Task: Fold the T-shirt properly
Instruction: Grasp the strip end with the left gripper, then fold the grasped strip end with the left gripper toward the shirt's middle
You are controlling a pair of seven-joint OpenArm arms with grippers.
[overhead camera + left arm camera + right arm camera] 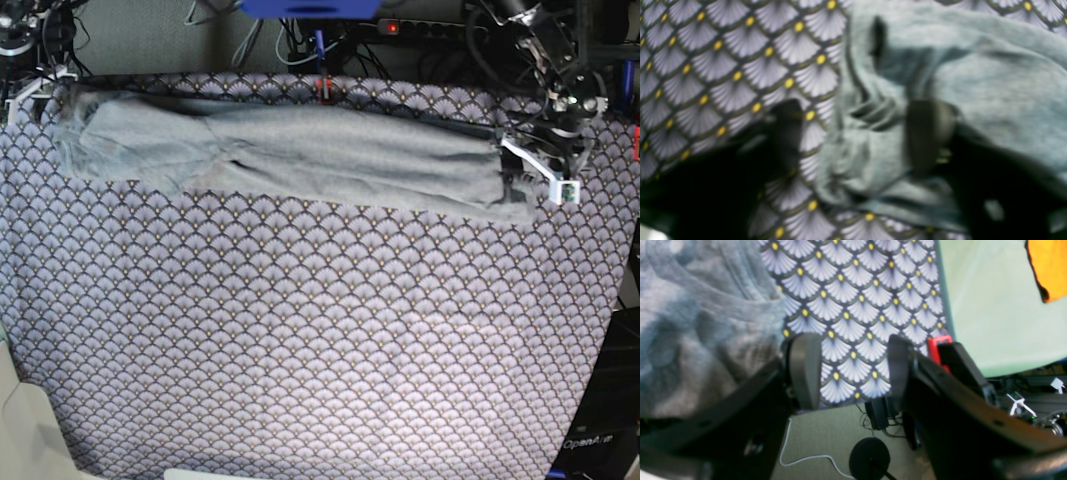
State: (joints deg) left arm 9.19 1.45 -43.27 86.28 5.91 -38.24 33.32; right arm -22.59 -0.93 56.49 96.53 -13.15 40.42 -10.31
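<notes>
Your T-shirt (300, 150) lies stretched in a long, loosely folded band across the far part of the table (300, 350), running nearly from one side to the other over the purple fan-patterned tablecloth (320, 330). The near two thirds of that cloth carry nothing.

Your left hand (857, 136) sits at the end of the band on the base view's right. In the blurred left wrist view, one dark finger (927, 133) hovers over the bunched grey knit, the other (786, 133) stands out over the tablecloth beside the shirt's edge, and a wrinkled wad of fabric (867, 140) fills the space between them. The jaws are parted with shirt between them, but they are not yet pinching it.

Your right hand (853, 370) is at the opposite end, at the far corner on the base view's left. It is released: its two fingers (805, 370) stand well apart with only tablecloth showing between them. The grey shirt lies heaped just beside the left-hand finger in that view, near it but not between the jaws. Beyond the table edge you can see a red clamp (938, 345), a white cable (806, 458) and a black round disc (869, 458) on the floor.
</notes>
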